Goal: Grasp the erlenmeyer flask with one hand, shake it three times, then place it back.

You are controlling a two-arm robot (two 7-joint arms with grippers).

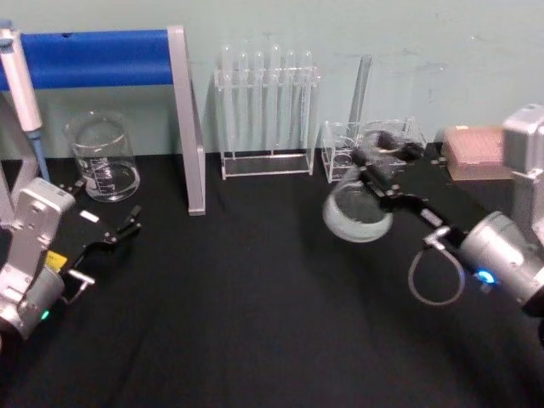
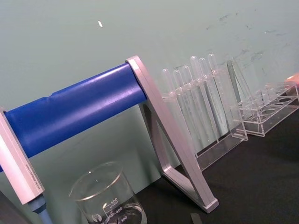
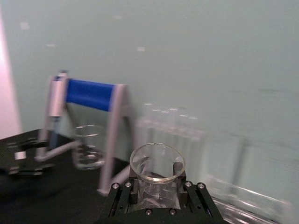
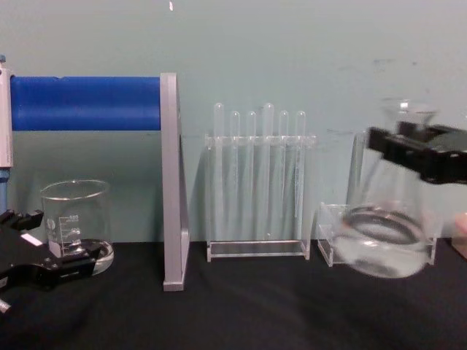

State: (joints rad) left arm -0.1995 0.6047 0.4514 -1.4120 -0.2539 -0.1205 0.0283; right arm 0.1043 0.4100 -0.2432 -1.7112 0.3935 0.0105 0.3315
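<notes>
The erlenmeyer flask [image 1: 357, 212] is clear glass and hangs tilted above the black table on the right, in front of a small clear rack. My right gripper [image 1: 384, 170] is shut on its narrow neck. In the chest view the flask [image 4: 387, 233] is clear of the table, its base blurred, with the right gripper [image 4: 417, 154] clamped just under the flared rim. The right wrist view looks down past the gripper [image 3: 158, 192] at the flask's round rim [image 3: 157, 162]. My left gripper [image 1: 110, 242] rests open at the table's left, near the beaker.
A graduated glass beaker [image 1: 104, 157] stands at the back left beside a pipette [image 1: 21, 85]. A grey stand with a blue bar [image 1: 187, 119] and a test tube rack [image 1: 268, 110] line the back. A small clear rack [image 1: 340, 153] and a pink box [image 1: 476, 153] sit behind the flask.
</notes>
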